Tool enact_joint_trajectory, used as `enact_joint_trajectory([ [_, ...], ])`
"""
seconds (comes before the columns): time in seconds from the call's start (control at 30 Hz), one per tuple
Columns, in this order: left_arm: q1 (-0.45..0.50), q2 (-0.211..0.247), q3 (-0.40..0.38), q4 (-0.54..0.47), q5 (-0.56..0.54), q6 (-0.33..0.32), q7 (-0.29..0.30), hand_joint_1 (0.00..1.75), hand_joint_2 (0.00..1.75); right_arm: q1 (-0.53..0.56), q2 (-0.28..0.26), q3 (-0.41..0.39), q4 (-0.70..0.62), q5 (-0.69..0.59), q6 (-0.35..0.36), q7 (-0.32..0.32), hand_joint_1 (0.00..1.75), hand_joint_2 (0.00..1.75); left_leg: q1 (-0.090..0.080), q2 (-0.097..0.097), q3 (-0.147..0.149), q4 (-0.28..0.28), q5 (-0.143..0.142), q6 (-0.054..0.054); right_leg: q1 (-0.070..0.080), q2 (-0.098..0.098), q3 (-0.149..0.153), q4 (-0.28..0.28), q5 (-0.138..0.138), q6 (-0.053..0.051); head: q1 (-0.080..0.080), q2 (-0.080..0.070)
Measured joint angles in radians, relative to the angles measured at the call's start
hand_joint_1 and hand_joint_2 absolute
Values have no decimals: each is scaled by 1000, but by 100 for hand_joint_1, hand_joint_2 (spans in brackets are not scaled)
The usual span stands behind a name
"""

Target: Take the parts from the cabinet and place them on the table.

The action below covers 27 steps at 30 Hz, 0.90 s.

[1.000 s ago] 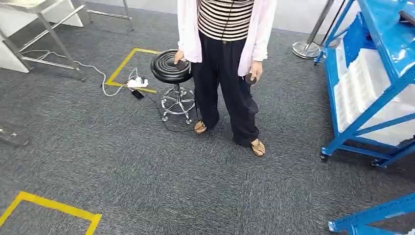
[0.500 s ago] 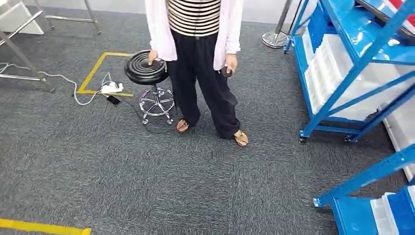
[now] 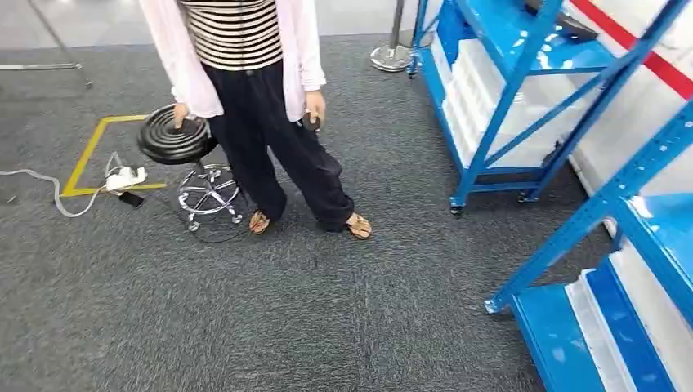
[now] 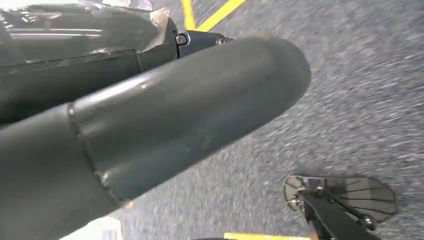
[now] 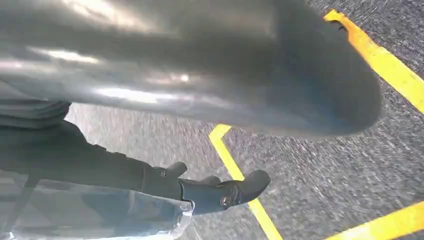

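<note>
Your whole view has swung round since a second ago, so the blue cabinet [image 3: 523, 90] is now way more in frame, which I'd read as you closing in on it, nothing picked yet. White bins [image 3: 490, 106] sit on its low shelf, parts too small to make out. Honestly can't tell whether your left hand [image 4: 175, 115] or right hand [image 5: 200, 85] is spread or curled.

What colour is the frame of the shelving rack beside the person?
Bright blue. The shelving rack shows best in the head view, standing on grey carpet to the person's side.
</note>
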<state>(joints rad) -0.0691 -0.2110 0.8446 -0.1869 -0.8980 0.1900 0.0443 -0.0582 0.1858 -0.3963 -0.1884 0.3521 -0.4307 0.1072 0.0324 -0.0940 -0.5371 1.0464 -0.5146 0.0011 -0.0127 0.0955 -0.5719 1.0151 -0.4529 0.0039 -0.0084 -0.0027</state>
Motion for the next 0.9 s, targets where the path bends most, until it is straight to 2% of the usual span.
enact_joint_trajectory([
  [0.03, 0, 0, 0, 0, 0, 0, -1, 0, 0, -3, 0, -3, 0, -2, 0, -3, 0, 0, -1, -5, -2, -13, -2, 0, 11, 12, -7, 8, -2, 8, 2, 0],
  [0.07, 0, 1, -1, 0, -1, 0, -2, 0, 0, -3, 0, -5, 0, -5, 0, -5, 0, 0, -6, 10, -3, -12, 1, 4, 6, 19, -14, 4, 3, 17, 2, 0],
  [0.1, -1, 1, -1, 0, -1, 0, -3, 0, 0, -1, 0, -8, 0, -6, 0, -6, 0, 0, -13, 17, -3, -11, 1, 9, 6, 29, -18, 0, 8, 24, 2, 0],
  [0.13, -1, 0, -1, 0, -2, 0, -3, 0, 0, 1, 0, -11, 0, -8, 0, -6, 0, 0, -18, 29, -1, -14, 5, 17, 1, 41, -23, -3, 12, 32, 0, 0],
  [0.17, -1, -3, -1, 0, -2, 0, -5, 0, 0, 1, 0, -14, 0, -11, 0, -6, 0, 0, -7, 50, 2, -29, 17, 32, 5, 46, -31, 5, 11, 38, 1, 0],
  [0.2, -3, -2, -1, -1, -3, 1, -6, 0, 0, 2, -1, -16, 0, -13, -1, -6, 0, 0, -13, 59, 5, -35, 20, 36, 4, -13, -45, 30, -5, 36, 2, 0],
  [0.23, -4, -2, -1, -1, -3, 1, -7, 0, 0, 1, 0, -18, 0, -13, -3, -7, 0, 0, -13, 74, 3, -36, 21, 41, 7, -51, -75, 87, -38, 30, 10, 0],
  [0.27, -3, -2, -1, -1, -5, 0, -7, 0, 0, -1, 0, -20, 0, -15, -3, -7, 0, 0, -16, 89, 2, -35, 20, 42, 6, -68, -112, 163, -73, 28, 12, 0],
  [0.3, -1, -3, -1, -1, -6, 0, -7, 0, 0, -2, 0, -22, 0, -15, -4, -7, 0, 0, -19, 107, 1, -35, 20, 42, 4, -76, -148, 237, -102, 27, 10, 0],
  [0.33, -1, -2, -1, -1, -7, 0, -7, 0, 0, -1, 0, -27, 0, -16, -5, -7, 0, 0, -21, 122, 0, -35, 19, 43, 2, -81, -174, 294, -119, 30, 11, 0],
  [0.37, -1, -2, -1, -1, -9, -1, -7, 0, 0, 1, 0, -29, 0, -18, -5, -7, 0, 0, -21, 136, -1, -35, 19, 43, -1, -84, -176, 305, -116, 37, 11, 0],
  [0.4, -2, -2, -2, -1, -11, -2, -7, 0, 0, 3, 0, -31, 0, -18, -5, -7, 0, 0, -21, 148, -1, -35, 18, 42, -3, -86, -151, 267, -98, 46, 11, 0],
  [0.43, -3, -2, -2, -1, -12, -2, -6, 0, 0, 4, -1, -33, 0, -19, -6, -7, 0, 0, -21, 159, 0, -35, 17, 40, -6, -94, -108, 192, -71, 55, 12, 0],
  [0.47, -3, -2, -4, -1, -13, -2, -6, 0, 0, 3, -2, -34, 0, -19, -6, -7, 0, 0, -20, 171, 4, -35, 15, 37, -10, -118, -43, 78, -36, 63, 11, 0],
  [0.5, -3, -2, -7, -1, -15, -2, -6, 0, 0, 1, -1, -35, 0, -20, -6, -7, 0, 0, -23, 180, 10, -34, 11, 31, -10, -175, 0, -1, -22, 59, 13, 0],
  [0.53, -2, -1, -10, -1, -18, -2, -5, 0, 0, -2, 0, -35, 0, -20, -6, -6, 0, 0, -30, 188, 12, -33, 4, 20, 2, -188, 3, 0, -15, 54, 10, 0],
  [0.57, -3, 1, -13, -1, -21, -2, -5, 0, 0, -4, 2, -36, 0, -21, -7, -6, 0, 0, -29, 196, 17, -33, 1, 15, 0, -169, -2, 0, -14, 42, 6, 0],
  [0.63, -7, 0, -19, -1, -24, -3, -3, 0, 0, -3, 2, -40, 0, -24, -8, -4, 0, 0, -23, 216, 27, -40, 1, 6, 8, -150, -10, 0, -14, 32, 6, 0],
  [0.67, -10, -2, -21, -1, -25, -5, -3, 0, 0, -3, 1, -43, 0, -26, -8, -4, 0, 0, -22, 227, 31, -40, -5, -4, 2, -135, 6, -7, -9, 22, 8, 0],
  [0.7, -11, -1, -23, -1, -28, -5, -3, 0, 0, -1, 1, -45, 0, -27, -9, -1, 0, 0, -13, 183, 29, -23, -17, -10, -11, -123, 9, -9, -6, 16, 5, 0],
  [0.73, -11, -1, -26, -1, -33, -6, -3, 0, 0, -2, 0, -47, 0, -29, -11, 2, 0, 0, -11, 135, 10, 27, -54, -9, -12, -114, 9, -9, -4, 6, -1, 0],
  [0.77, -11, -1, -26, -1, -34, -8, -3, 0, 0, -4, 0, -49, 0, -30, -13, 3, 0, 0, -11, 112, -23, 98, -93, -9, -10, -103, 8, -9, -3, 1, -1, 0],
  [0.8, -9, -1, -27, -1, -37, -10, -3, 0, 0, -4, 2, -52, 0, -32, -14, 5, 0, 0, -12, 101, -63, 179, -131, -9, -7, -90, 8, -9, -3, 0, 0, 0],
  [0.83, -9, 0, -27, -1, -40, -11, -3, 0, 0, -4, 3, -55, 0, -35, -16, 5, 0, 0, -12, 96, -102, 250, -153, -9, -3, -75, 8, -8, -3, -1, -1, 0],
  [0.87, -7, 1, -30, -1, -42, -12, -3, 0, 0, -3, 3, -56, 0, -36, -17, 5, 0, 0, -12, 95, -123, 277, -147, -7, -2, -59, 9, -8, -3, -1, 0, 0],
  [0.9, -7, 2, -32, -1, -43, -14, -3, 0, 0, -1, 3, -58, 0, -37, -18, 5, 0, 0, -12, 94, -119, 249, -113, -4, 0, -45, 10, -7, -3, -1, 0, 0],
])
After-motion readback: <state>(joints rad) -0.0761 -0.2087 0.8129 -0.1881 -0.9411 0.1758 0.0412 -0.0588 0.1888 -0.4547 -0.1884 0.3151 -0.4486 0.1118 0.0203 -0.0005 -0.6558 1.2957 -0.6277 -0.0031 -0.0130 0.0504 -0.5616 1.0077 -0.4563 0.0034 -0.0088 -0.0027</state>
